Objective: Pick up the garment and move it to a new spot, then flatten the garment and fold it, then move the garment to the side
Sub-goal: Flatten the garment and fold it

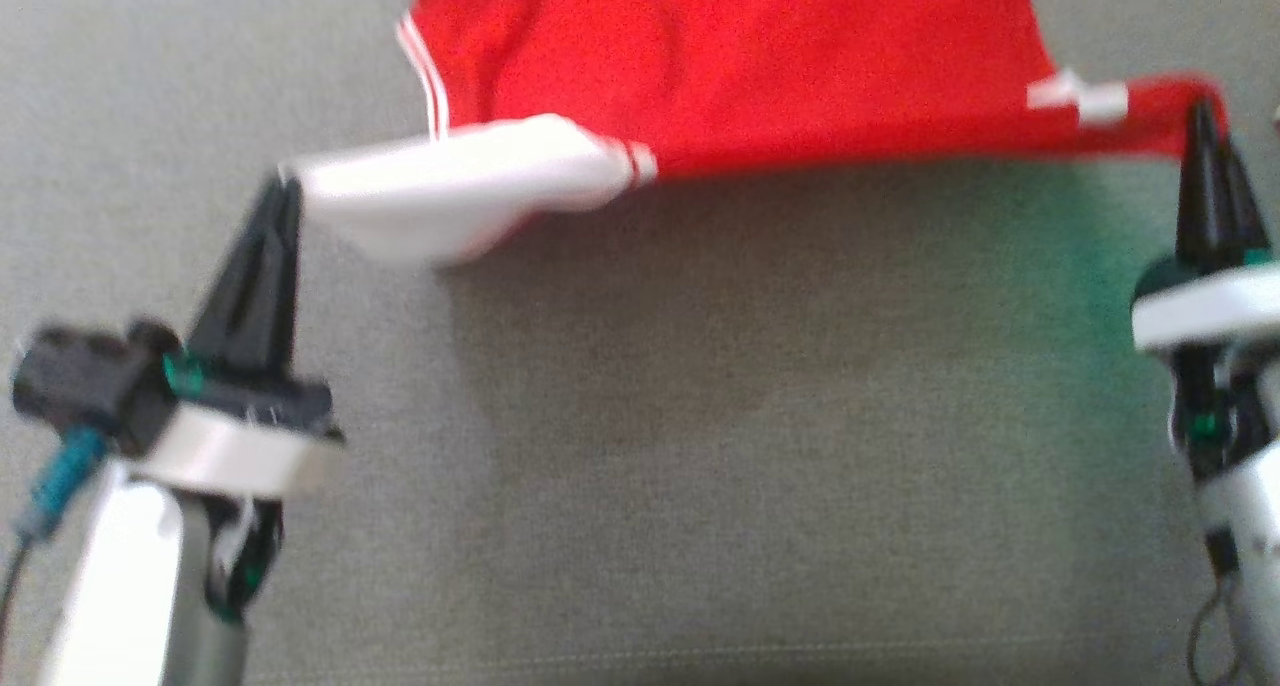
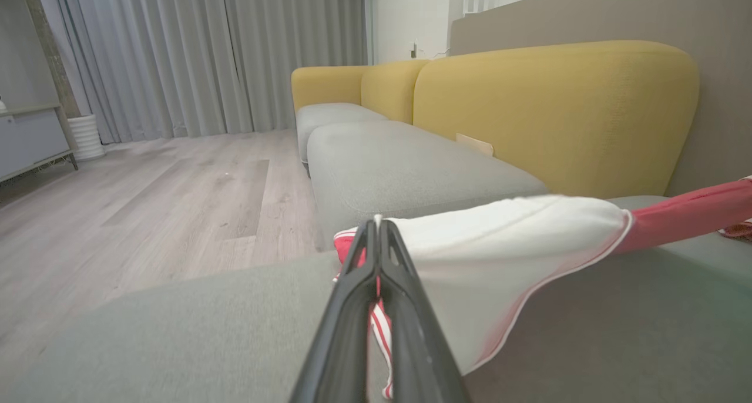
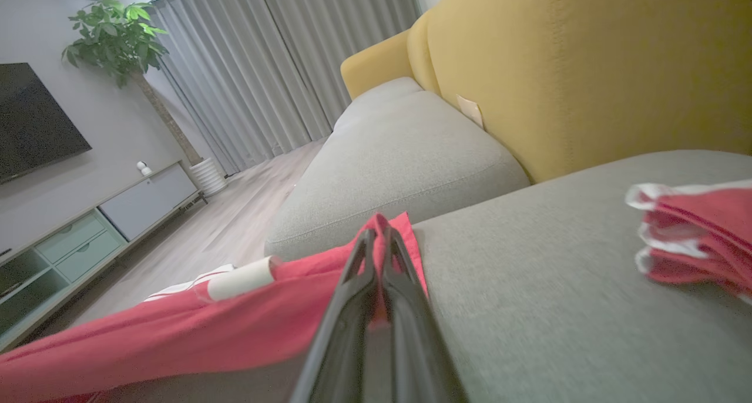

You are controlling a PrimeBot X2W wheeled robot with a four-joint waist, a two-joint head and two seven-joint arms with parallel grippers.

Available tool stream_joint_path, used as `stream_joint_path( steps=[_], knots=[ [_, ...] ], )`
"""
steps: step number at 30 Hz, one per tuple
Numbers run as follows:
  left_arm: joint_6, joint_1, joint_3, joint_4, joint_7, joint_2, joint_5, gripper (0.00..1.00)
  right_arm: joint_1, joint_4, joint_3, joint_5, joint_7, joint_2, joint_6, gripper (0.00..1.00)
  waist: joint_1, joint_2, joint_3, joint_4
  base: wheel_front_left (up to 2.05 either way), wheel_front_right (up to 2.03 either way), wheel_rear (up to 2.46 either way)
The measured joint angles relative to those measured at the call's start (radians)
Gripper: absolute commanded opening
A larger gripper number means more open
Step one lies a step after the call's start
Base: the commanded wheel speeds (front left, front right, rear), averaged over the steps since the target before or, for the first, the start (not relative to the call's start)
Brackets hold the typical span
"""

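Above the grey sofa seat (image 1: 700, 416), the left gripper (image 1: 283, 184) and right gripper (image 1: 1203, 116), jaws clamped shut, hold the red jersey (image 1: 740, 56) taut.

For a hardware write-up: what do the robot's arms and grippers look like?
The left gripper and right gripper have long tapering black fingers, white wrist rings, green accents, pale forearms. A black block with a teal cable adjoins the left wrist.

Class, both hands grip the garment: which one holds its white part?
The left hand: it pinches the white end of the garment, whereas the right hand pinches a plain red corner.
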Motion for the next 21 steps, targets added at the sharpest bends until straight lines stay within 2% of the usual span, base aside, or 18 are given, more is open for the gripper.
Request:
stream_joint_path(
  steps=[5,11,16,21],
  knots=[
    [-0.002,0.170,0.016,-0.034,0.002,-0.026,0.028,0.00,0.165,-0.048,-0.056,0.000,0.000,0.016,0.000,0.00,0.0000,0.0000,-0.091,0.000,0.00,0.00,0.00],
    [-0.002,0.320,0.048,-0.064,0.002,-0.076,0.046,0.00,0.309,-0.102,-0.100,-0.005,0.001,0.058,0.000,0.00,-0.0001,0.0000,-0.148,-0.003,0.00,0.00,0.00],
    [-0.002,0.353,0.055,-0.085,0.002,-0.109,0.063,0.00,0.392,-0.144,-0.136,-0.024,0.016,0.093,0.000,0.00,-0.0001,0.0000,-0.150,-0.004,0.00,0.00,0.00],
    [-0.002,0.343,0.053,-0.080,0.002,-0.126,0.069,0.00,0.401,-0.149,-0.160,-0.069,0.035,0.109,0.000,0.00,-0.0001,0.0000,-0.134,-0.001,0.00,0.00,0.00]
  ],
)
